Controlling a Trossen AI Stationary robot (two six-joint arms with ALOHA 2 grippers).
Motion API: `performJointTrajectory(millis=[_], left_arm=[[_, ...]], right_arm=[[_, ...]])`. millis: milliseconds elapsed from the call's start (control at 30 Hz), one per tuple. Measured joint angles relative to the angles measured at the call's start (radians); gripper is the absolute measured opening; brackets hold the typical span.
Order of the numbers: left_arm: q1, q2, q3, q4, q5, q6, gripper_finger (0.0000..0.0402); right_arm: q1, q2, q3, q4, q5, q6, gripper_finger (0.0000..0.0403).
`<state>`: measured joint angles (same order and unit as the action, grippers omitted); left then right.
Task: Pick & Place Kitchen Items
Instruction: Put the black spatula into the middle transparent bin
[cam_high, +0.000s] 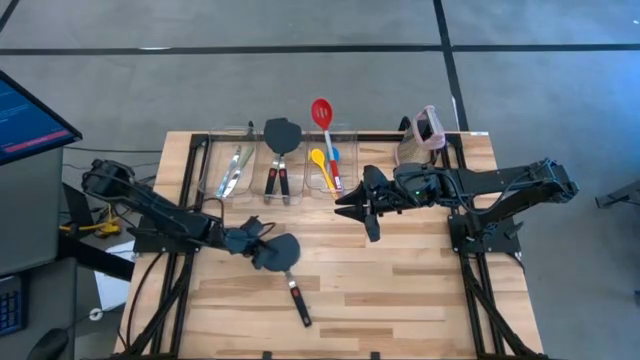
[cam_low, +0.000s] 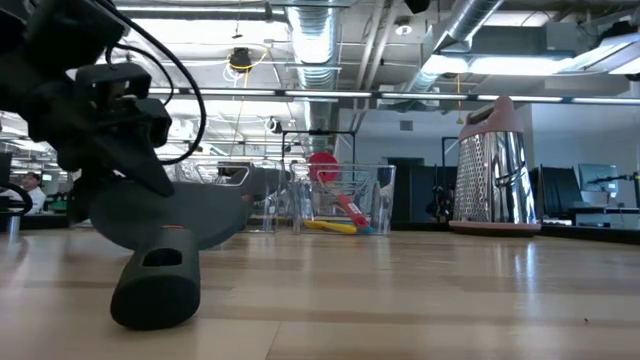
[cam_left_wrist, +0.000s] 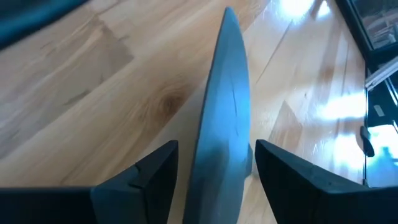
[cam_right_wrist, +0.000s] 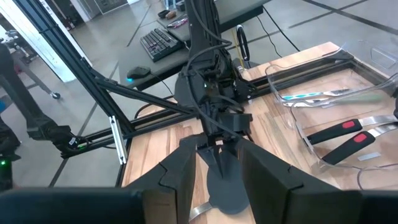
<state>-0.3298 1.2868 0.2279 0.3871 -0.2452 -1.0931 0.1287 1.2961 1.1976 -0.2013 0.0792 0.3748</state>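
Observation:
A dark grey spatula (cam_high: 285, 262) lies on the wooden table, its blade (cam_left_wrist: 225, 106) toward the left arm and its black-red handle (cam_high: 298, 298) pointing to the near edge. My left gripper (cam_high: 262, 243) is low at the blade and open. One finger (cam_left_wrist: 149, 180) stands on each side of the blade, with a narrow gap on both sides. My right gripper (cam_high: 366, 207) hovers open and empty above the table's middle right. In the right wrist view it (cam_right_wrist: 217, 168) faces the spatula and the left arm.
Three clear bins (cam_high: 205, 170) stand in a row at the far edge. They hold silvery tools (cam_high: 235, 165), spatulas (cam_high: 281, 140), a red slotted spoon (cam_high: 321, 112) and yellow and blue spoons (cam_high: 322, 160). A silver grater with a pink top (cam_high: 425, 130) stands at the far right.

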Motion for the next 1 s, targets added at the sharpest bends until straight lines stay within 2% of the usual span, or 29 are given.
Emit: performJointTrajectory(millis=[133,267,733,1000], left_arm=[[0.005,0.037,0.000,0.036,0.000,0.013,0.0202],[0.005,0.057,0.000,0.040,0.001,0.014,0.0179],[0.004,0.056,0.003,0.069,0.013,0.013,0.0012],[0.004,0.004,0.001,0.087,0.014,0.047,0.0002]], right_arm=[[0.000,0.000,0.000,-0.001,0.000,0.000,0.0118],[0.000,0.000,0.000,-0.001,0.000,0.000,0.0118],[-0.001,0.000,0.000,-0.004,0.000,-0.018,0.0118],[-0.001,0.000,0.000,-0.004,0.000,-0.018,0.0118]])
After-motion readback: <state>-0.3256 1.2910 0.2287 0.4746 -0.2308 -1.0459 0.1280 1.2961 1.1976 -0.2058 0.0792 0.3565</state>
